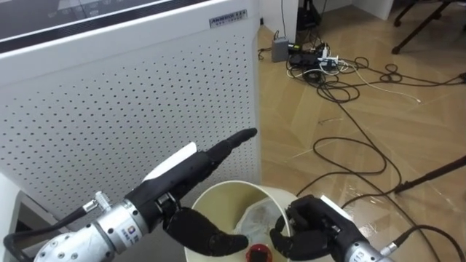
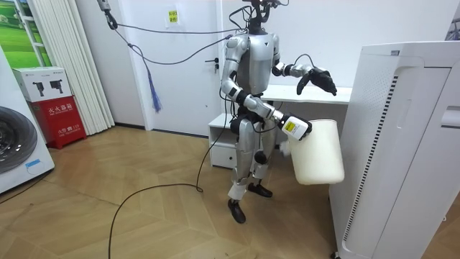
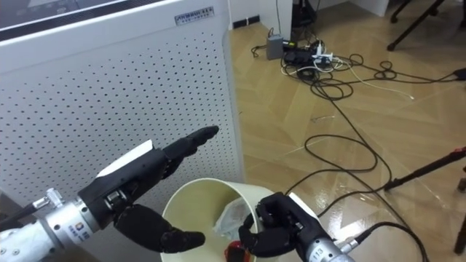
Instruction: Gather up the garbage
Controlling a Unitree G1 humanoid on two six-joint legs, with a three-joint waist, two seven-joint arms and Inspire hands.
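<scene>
Here, the round cream plastic bin [image 1: 233, 191] is clasped at three o'clock by the right hand [image 1: 313, 227] — the left hand [image 1: 182, 178] is held flat, empty, at ten o'clock.

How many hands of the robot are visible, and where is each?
2. The left hand, open, is raised above the cream bin, beside the white perforated unit. The right hand is curled round the bin's rim.

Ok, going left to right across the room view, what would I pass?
Washing machine → red box → cream bin → white perforated unit.
</scene>
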